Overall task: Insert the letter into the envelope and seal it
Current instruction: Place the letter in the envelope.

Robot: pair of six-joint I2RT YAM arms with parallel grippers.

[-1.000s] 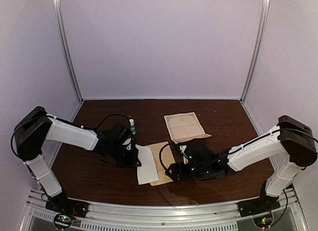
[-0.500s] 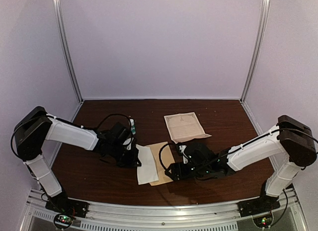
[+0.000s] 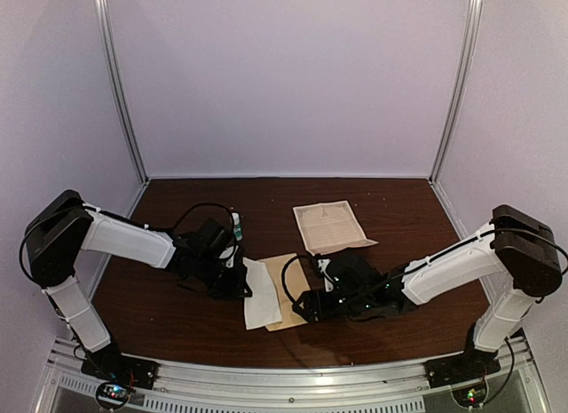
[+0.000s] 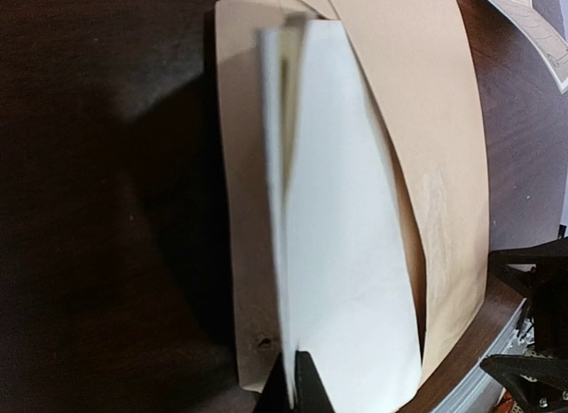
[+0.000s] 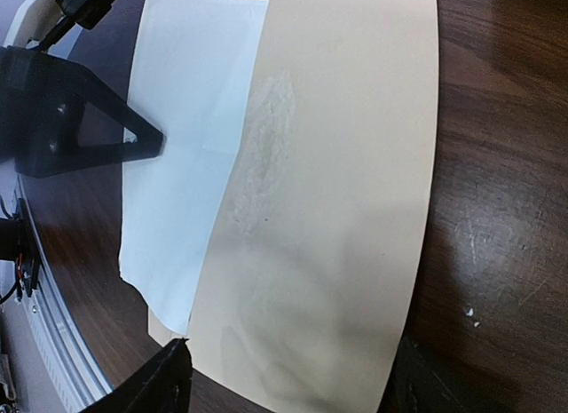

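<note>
The tan envelope lies flat at the table's middle front. Its flap, under the white letter, is folded out to the left. My left gripper is shut on the letter's edge and holds it raised off the envelope. My right gripper is open, low over the envelope's right end, with one finger by the near edge and one by the right edge and nothing gripped. Another paper item, cream with a dark border, lies flat behind the envelope, untouched.
A small white and green glue stick stands behind the left gripper. The metal rail runs along the near edge. White walls close in the table at the back and sides.
The right gripper has edged slightly left over the envelope. The left gripper and the letter have not moved.
</note>
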